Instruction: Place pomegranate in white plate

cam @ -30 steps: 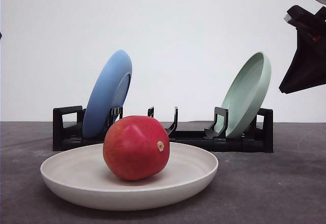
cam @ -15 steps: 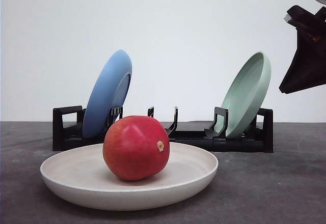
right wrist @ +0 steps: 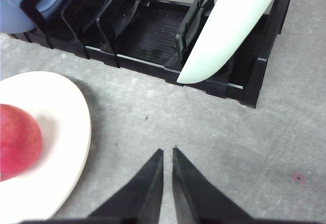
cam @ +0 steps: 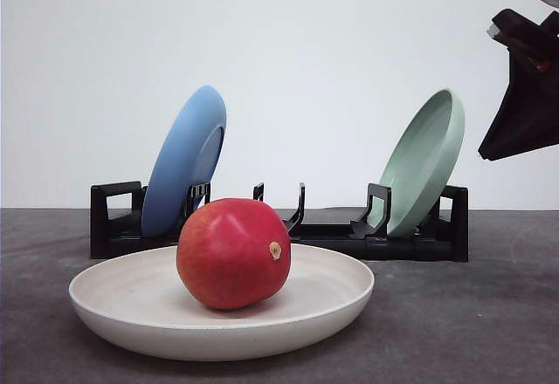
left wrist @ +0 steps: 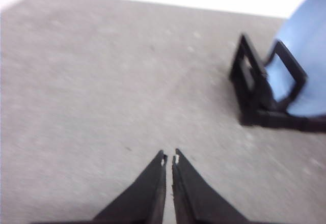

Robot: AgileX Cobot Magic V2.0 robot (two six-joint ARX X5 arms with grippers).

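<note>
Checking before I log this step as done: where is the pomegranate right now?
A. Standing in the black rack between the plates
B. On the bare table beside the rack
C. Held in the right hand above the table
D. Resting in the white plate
D. The pomegranate sits inside the white plate, with the right hand shut, empty, over bare table.

Right pincer [right wrist: 167, 152] closed over grey table [right wrist: 204, 127], pomegranate [right wrist: 18, 140] in white plate [right wrist: 71, 127], black rack [right wrist: 147, 35] beyond
</note>
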